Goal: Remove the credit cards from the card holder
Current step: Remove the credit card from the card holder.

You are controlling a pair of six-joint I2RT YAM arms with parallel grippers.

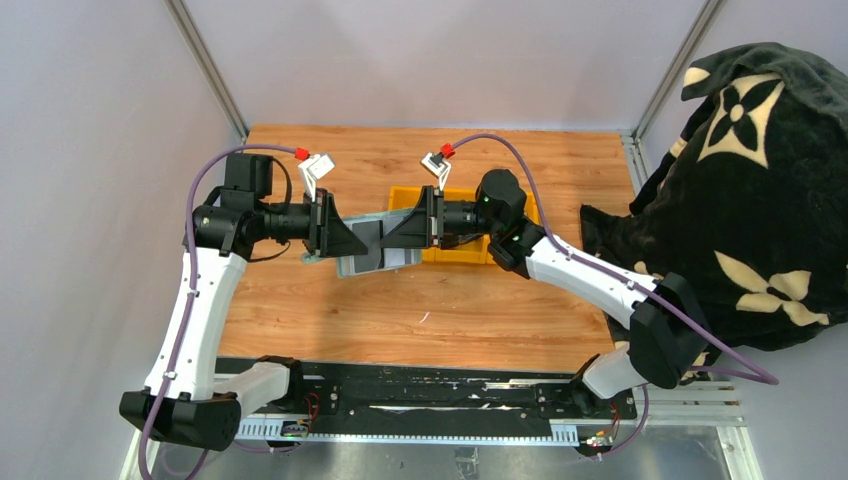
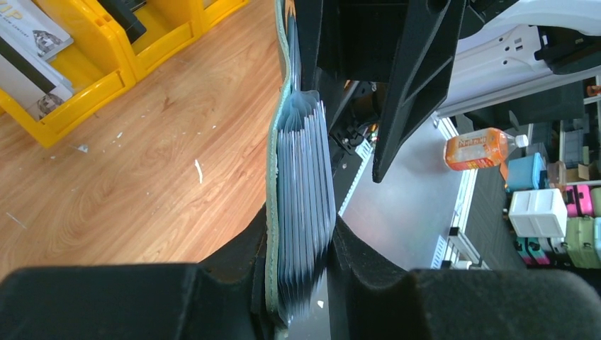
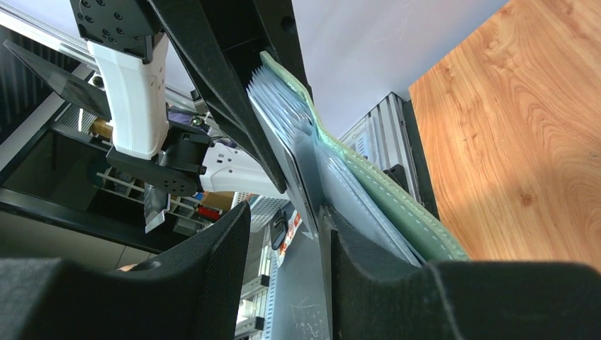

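The pale sage-green card holder (image 1: 368, 252) hangs above the table between the two grippers, its accordion pockets (image 2: 305, 184) fanned out. My left gripper (image 2: 298, 225) is shut on it, one finger on the green cover and the other on the pocket stack. My right gripper (image 3: 283, 212) faces it from the other side with its jaws apart. A thin grey credit card (image 3: 298, 177) sticks out of the pockets into that gap, right against the right-hand finger (image 3: 354, 269). The green cover (image 3: 383, 205) runs outside that finger. In the top view the right gripper (image 1: 400, 236) meets the holder's right edge.
A yellow compartment bin (image 1: 462, 252) stands just behind the grippers, and in the left wrist view the bin (image 2: 92, 78) holds pale cards with a dark stripe (image 2: 28, 42). A black blanket with cream flowers (image 1: 760, 200) is heaped at the table's right edge.
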